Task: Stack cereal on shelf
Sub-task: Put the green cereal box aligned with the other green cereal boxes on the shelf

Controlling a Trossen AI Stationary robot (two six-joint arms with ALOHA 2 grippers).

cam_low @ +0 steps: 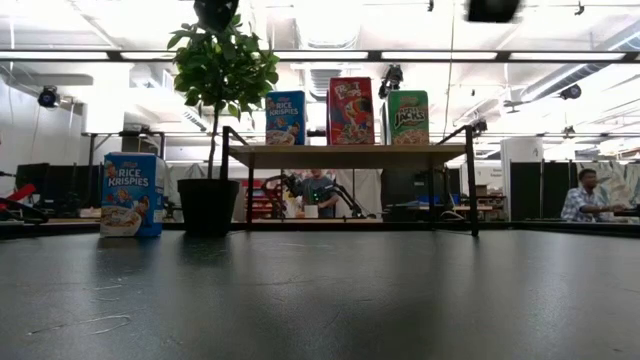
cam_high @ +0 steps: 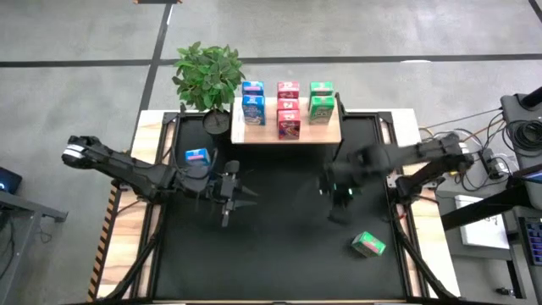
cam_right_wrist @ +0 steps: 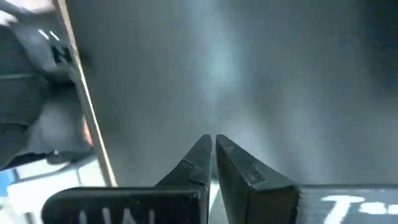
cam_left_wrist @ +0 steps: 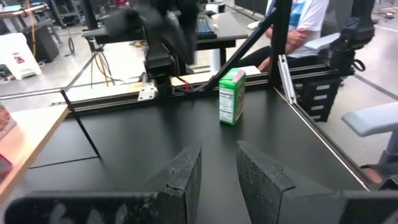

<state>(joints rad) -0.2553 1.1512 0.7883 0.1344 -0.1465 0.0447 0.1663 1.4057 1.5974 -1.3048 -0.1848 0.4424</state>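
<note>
Hovering mid-mat, left gripper (cam_high: pixel 247 196) narrowly open, right gripper (cam_right_wrist: pixel 213 147) near-closed, empty, green carton (cam_left_wrist: pixel 231 96) upright only in left wrist view.

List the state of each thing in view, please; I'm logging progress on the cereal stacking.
Shelf: upright, holding seven cereal cartons in three colour columns.
Blue Rice Krispies carton: standing on the mat near the left arm.
Green carton: alone on the mat, not yet shelved.
Potted plant: upright beside the shelf.
Left gripper: slightly open, empty.
Right gripper: shut, empty.
</note>
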